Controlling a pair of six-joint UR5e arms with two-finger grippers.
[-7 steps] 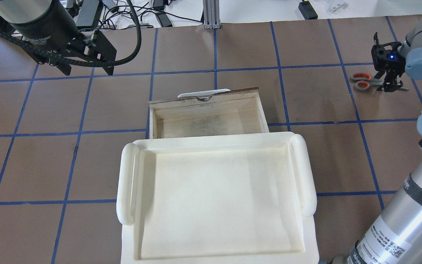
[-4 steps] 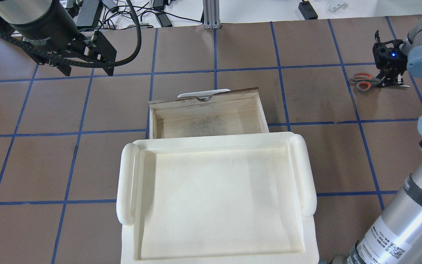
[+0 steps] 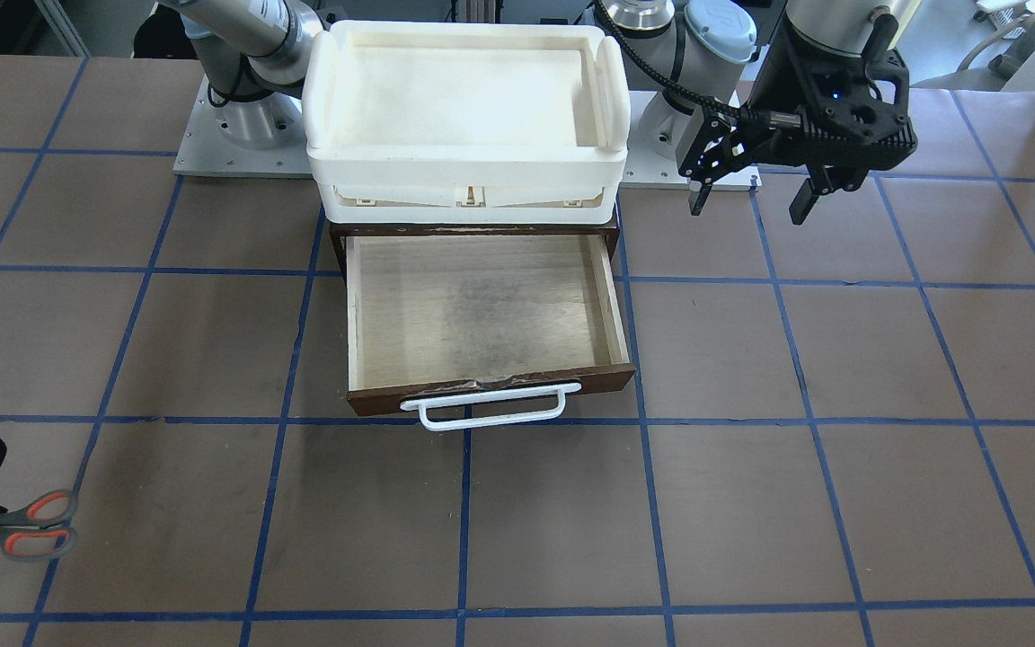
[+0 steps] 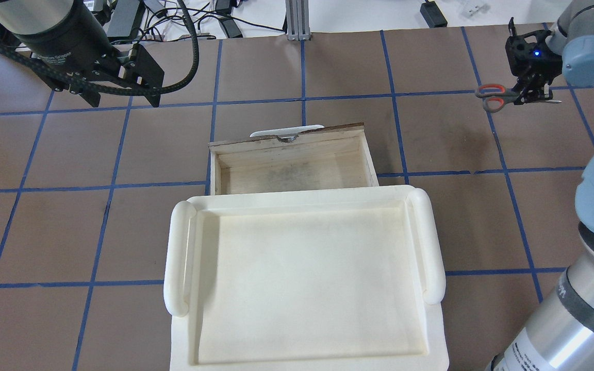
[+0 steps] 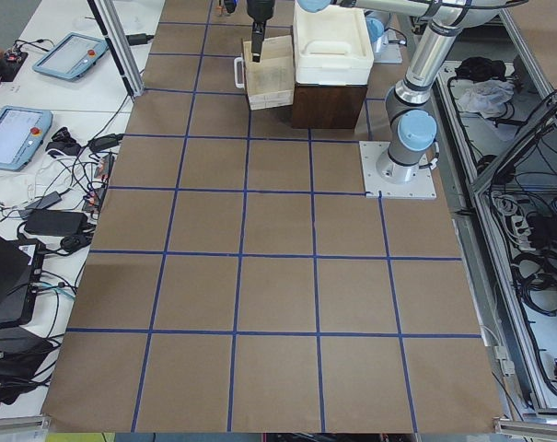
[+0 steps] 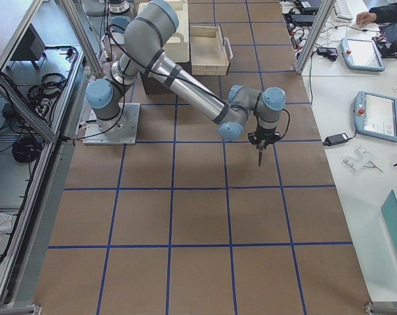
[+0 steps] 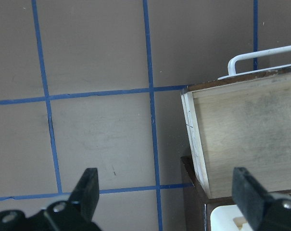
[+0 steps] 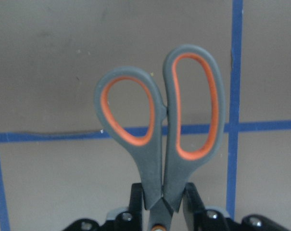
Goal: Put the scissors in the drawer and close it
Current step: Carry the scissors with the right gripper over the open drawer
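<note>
1. Nearest in the overhead view is the white tray (image 4: 178, 257). It sits on top of the dark case (image 3: 336, 247). It has not moved.
2. Just past the tray is the drawer (image 4: 297, 175). It is pulled out, and only bare wood shows inside. Its white handle (image 3: 482, 409) points away from the robot. The drawer is just as far out as it was a second ago.
3. Farther back, on the robot's left, the left gripper (image 3: 749, 205) hangs over the table (image 4: 70, 232), off to the side of the drawer. Its two fingers are spread wide with nothing between them. It is in the same spot as before.
4. Farthest away, on the robot's right, is the right gripper (image 4: 531, 93). It pinches the scissors (image 4: 493, 98) at the neck, just under the loops, with a finger pressed on each side.
5. The orange loops (image 8: 183, 106) stick out toward the middle of the table. A bit of blade pokes out the other way.
6. A second ago the scissors lay flat on the table, closer to the robot, with the gripper right over them. Now the gripper and scissors are over a blue line (image 4: 431, 94), farther from the robot and a little more toward the middle.
7. The scissors are well apart from the drawer, not in it. I cannot tell if they touch the table.
</note>
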